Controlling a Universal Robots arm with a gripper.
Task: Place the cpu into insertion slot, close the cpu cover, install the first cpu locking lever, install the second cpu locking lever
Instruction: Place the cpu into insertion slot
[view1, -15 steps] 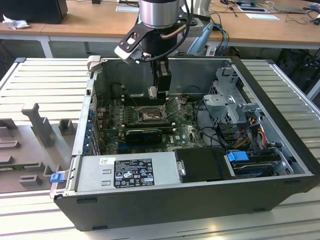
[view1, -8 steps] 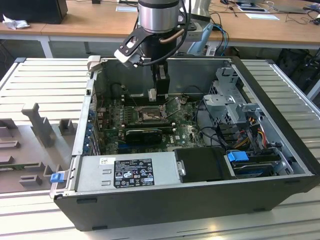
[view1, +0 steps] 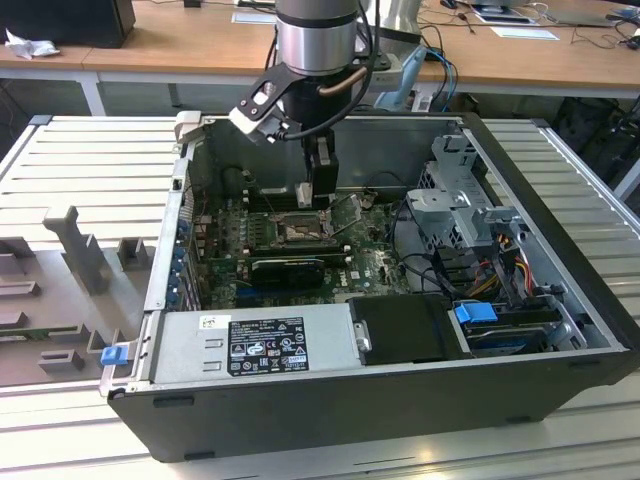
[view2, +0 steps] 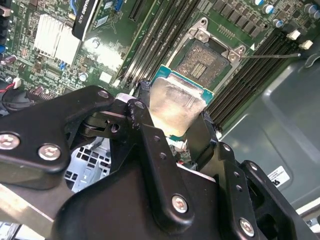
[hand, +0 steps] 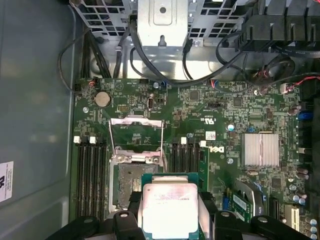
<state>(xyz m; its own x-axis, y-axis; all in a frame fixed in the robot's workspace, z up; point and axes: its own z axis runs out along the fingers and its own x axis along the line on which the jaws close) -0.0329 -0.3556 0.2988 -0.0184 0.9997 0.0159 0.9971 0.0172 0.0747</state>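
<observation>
The fingers (view2: 204, 134) are clamped on two opposite edges of the cpu (view2: 176, 106), so the gripper (view2: 175, 112) is closed narrowly around it and the chip is off the board.

The cpu (hand: 170, 204) is a flat square with a pale silver-grey metal top, a bit smudged, with faint print I can't read. A green border shows round the lid (clearest in the second wrist view).

Just beyond it in the first wrist view lies the insertion slot (hand: 125, 182), partly overlapped by the chip. It is dark inside a silver rim, and its contact field is bare.

The cpu cover (hand: 136, 120) is swung up and open on the far side of the socket. A thin lever rod (view2: 270, 55) sticks out beside the hinge end.

Black memory slots (hand: 90, 170) run along both sides.

In the exterior view the gripper (view1: 318, 192) hangs inside the open computer case (view1: 400, 420), just above the insertion slot (view1: 298, 231).
</observation>
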